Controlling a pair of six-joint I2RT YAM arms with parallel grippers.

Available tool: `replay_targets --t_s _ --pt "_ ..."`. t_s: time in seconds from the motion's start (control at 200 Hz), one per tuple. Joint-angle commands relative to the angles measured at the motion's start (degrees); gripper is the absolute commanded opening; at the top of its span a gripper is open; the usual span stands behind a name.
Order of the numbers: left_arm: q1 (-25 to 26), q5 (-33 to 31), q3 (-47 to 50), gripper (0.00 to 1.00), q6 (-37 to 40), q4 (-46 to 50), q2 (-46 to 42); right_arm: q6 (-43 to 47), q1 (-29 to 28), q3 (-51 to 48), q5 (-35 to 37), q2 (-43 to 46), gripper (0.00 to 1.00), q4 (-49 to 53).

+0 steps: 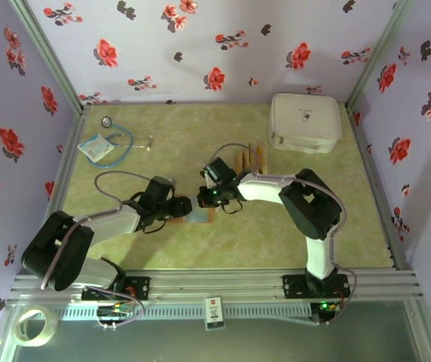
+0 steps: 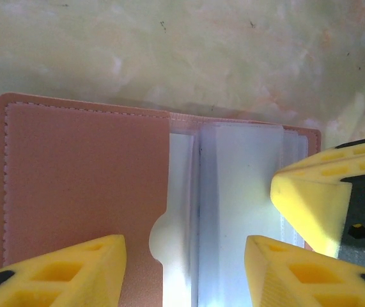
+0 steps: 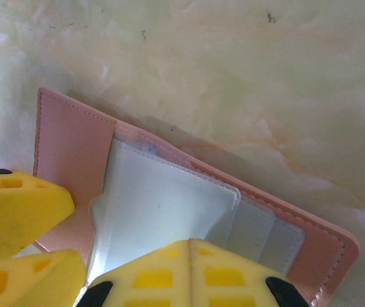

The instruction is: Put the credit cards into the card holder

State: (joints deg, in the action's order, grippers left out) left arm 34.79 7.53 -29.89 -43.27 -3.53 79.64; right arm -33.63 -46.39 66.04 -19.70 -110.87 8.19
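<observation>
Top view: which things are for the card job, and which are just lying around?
For the job: small tan rectangular credit cards; open brownish-pink leather card holder.
Just lying about: white rounded zippered case; blue stethoscope; clear tape roll.

From above, the left end effector (image 1: 183, 207) and right end effector (image 1: 204, 199) cover part of the card holder (image 1: 200, 217). The credit cards (image 1: 250, 157), at their 1 o'clock, are too small to count. Both wrist views cut the holder off at 6 o'clock, where yellow fingers (image 3: 188, 275) hide its lower part. Whether the right end effector grips anything cannot be told.
</observation>
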Motion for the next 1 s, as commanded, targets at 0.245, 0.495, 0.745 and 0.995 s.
replay_targets --t_s 0.245,0.495,0.745,0.995 --pt "0.37 -0.58 -1.17 0.53 4.65 1.48 3.27 -1.58 -0.06 -0.2 -1.12 -1.65 0.0 -1.65" --pt "0.37 -0.92 -1.93 0.48 6.07 3.08 6.32 -1.8 -0.08 -0.28 -1.2 -1.33 0.0 -1.84" --pt "1.03 -3.29 -3.6 0.41 7.18 7.55 8.78 -1.89 -0.04 0.07 -1.24 -0.98 0.01 -1.77" --pt "1.93 -5.13 -5.34 0.39 8.06 10.27 12.31 -2.24 0.19 -0.26 -0.95 1.03 0.13 -1.67"
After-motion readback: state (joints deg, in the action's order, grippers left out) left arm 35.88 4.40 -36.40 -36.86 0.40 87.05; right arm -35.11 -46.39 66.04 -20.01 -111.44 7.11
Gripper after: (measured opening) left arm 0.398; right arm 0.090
